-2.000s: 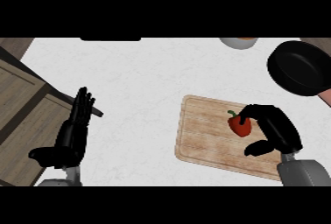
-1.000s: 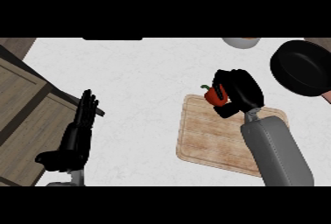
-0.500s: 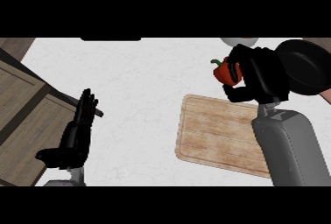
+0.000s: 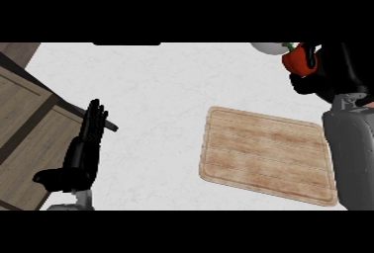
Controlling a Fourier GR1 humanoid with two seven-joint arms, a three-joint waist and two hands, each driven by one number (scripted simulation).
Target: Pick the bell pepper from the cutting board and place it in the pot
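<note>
The robot's right hand (image 4: 325, 74), black on a grey forearm, is raised at the far right of the white speckled counter (image 4: 168, 94). Its fingers are curled around a red bell pepper with a green stem (image 4: 298, 60), which peeks out at the hand's upper left side. The pepper is held in the air, well clear of the board. Just beyond the pepper, a small pale round object (image 4: 269, 48) shows at the counter's far edge, partly hidden. Below and to the left of the right hand lies a light wooden rectangular cutting board (image 4: 263, 155), bare on top. The pot cannot be made out. The left hand (image 4: 86, 148) rests open at the left, fingers straight and pointing away, beside a brown wooden cabinet panel (image 4: 25, 113).
</note>
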